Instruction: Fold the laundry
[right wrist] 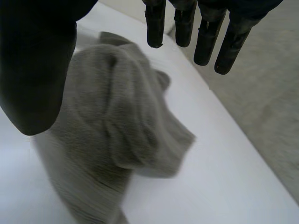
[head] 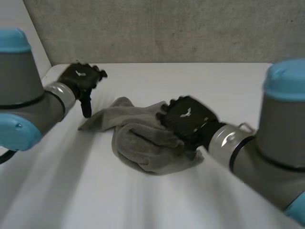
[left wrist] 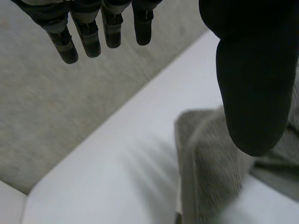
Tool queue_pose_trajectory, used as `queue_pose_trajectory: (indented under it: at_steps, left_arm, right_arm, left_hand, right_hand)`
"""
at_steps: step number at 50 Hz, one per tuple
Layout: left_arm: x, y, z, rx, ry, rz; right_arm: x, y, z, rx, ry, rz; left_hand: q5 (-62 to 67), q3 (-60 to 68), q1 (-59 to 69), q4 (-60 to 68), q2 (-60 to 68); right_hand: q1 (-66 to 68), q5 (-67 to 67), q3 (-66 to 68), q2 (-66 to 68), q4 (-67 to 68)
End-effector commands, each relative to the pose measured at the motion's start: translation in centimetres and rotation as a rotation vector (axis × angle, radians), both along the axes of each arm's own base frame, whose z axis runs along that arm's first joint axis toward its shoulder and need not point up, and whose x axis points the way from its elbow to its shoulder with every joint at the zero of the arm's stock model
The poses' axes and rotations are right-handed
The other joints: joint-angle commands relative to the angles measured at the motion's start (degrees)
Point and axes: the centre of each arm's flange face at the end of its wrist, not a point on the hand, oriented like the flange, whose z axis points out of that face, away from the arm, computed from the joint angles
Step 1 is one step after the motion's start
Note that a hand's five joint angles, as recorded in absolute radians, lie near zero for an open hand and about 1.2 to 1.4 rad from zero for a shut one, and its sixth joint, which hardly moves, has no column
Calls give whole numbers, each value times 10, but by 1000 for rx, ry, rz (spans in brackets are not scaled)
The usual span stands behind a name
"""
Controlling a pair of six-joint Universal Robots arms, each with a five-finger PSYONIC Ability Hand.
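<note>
From the head view: finds a grey cloth (head: 143,143) bunched in a rumpled heap at the middle of the white surface (head: 224,81), with 1 flap trailing toward the left hand (head: 82,78). Places that hand just beside the trailing flap, pointing mostly sideways and clear of the fabric. Places the right hand (head: 187,117) over the heap's right part; cannot tell there whether touching. From the left wrist view: shows straight fingers (left wrist: 88,39) held well apart from the thumb and holding nothing, so open, with an edge of the cloth below the thumb and bare surface under the fingertips. From the right wrist view: shows the same relaxed spread, fingers (right wrist: 205,42) straight, thumb apart, nothing pinched, with the crumpled cloth under the palm. Judged on progress: barely begun, with no neat fold, no squared edge and no flat layer to see. Leaves everything to do: taking 2 corners, spreading the cloth flat, then folding and squaring.
</note>
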Motion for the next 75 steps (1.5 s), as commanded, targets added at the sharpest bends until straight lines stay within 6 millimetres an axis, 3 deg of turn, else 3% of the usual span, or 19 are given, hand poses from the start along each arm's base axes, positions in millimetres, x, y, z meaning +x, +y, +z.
queue_pose_trajectory:
  at_steps: [1, 10, 20, 24, 26, 27, 28, 31, 37, 38, 40, 42, 46, 50, 56, 61, 65, 70, 75]
  left_arm:
    - [-10, -11, -46, 76, -2, -77]
    - [-14, -19, -80, 15, 18, -85]
    - [-18, -30, -102, -97, 48, -81]
    - [-18, -30, -107, -87, 45, -81]
    - [-18, -31, -107, -87, 45, -81]
    - [-18, -31, -107, -88, 45, -81]
    - [-18, -31, -107, -86, 47, -80]
    - [-18, -30, -104, -84, 47, -80]
    - [-16, -25, -82, -81, 50, -78]
    - [-15, -22, -69, -86, 56, -75]
    - [-13, -19, -54, -92, 62, -73]
    - [-10, -10, -18, -110, 90, -66]
    - [-3, 5, 18, -114, 130, -56]
    - [12, 27, 63, -120, 203, -26]
    - [30, 60, 100, -77, 308, 6]
    - [35, 75, 107, -23, 351, 20]
    - [36, 76, 97, 13, 348, 29]
    - [35, 68, 62, 111, 318, 51]
    - [25, 32, -7, 246, 275, 88]
  right_arm:
    - [24, 12, -46, 68, -54, 36]
    - [37, 10, -96, 184, -111, 7]
    - [40, -4, -126, 161, -106, -64]
    - [39, -10, -133, 145, -99, -107]
    - [38, -14, -132, 122, -103, -146]
    - [38, -14, -132, 122, -103, -146]
    - [38, -16, -129, 106, -115, -157]
    - [37, -20, -113, 71, -164, -171]
    - [32, -24, -60, 22, -302, -180]
    - [32, -24, -59, 22, -303, -180]
    - [17, -39, -22, -36, -387, -222]
    - [7, -47, -1, -69, -424, -233]
    - [-17, -59, 46, -92, -447, -203]
    - [-32, -63, 70, -47, -423, -195]
    - [-67, -80, 112, 24, -394, -232]
    - [-85, -94, 131, 80, -382, -218]
    - [-82, -118, 104, 251, -339, -188]
    - [-72, -133, 66, 342, -244, -178]
    - [-60, -152, 20, 382, -155, -194]
  left_hand:
    - [-10, 9, 4, 9, 8]
    - [-3, 15, 11, 15, 15]
    - [46, 64, 60, 64, 64]
    - [111, 129, 125, 129, 129]
    - [209, 227, 223, 227, 227]
    - [376, 394, 389, 394, 394]
    - [522, 540, 536, 540, 540]
    - [681, 700, 695, 699, 699]
    - [681, 700, 695, 700, 699]
    - [681, 700, 695, 700, 699]
    - [681, 700, 695, 700, 699]
    - [681, 700, 695, 700, 699]
    - [681, 700, 695, 700, 699]
    - [681, 700, 695, 700, 699]
    - [681, 700, 695, 700, 699]
    - [681, 700, 695, 700, 699]
    - [681, 700, 695, 700, 699]
    - [681, 700, 695, 700, 699]
    - [681, 700, 695, 700, 699]
  right_hand:
    - [0, 3, -1, -6, -11]
    - [0, 3, -1, -6, -11]
    - [79, 81, 78, 73, 68]
    - [189, 191, 187, 183, 177]
    - [466, 468, 465, 460, 455]
    - [468, 470, 467, 462, 457]
    - [653, 655, 651, 647, 641]
    - [662, 665, 661, 657, 651]
    - [662, 665, 661, 657, 651]
    - [662, 665, 661, 657, 651]
    - [662, 665, 661, 657, 651]
    - [662, 665, 661, 657, 651]
    - [662, 665, 661, 657, 651]
    - [662, 665, 661, 657, 651]
    - [662, 665, 661, 657, 651]
    - [662, 665, 661, 657, 651]
    - [662, 665, 661, 657, 651]
    - [662, 665, 661, 657, 651]
    - [662, 665, 661, 657, 651]
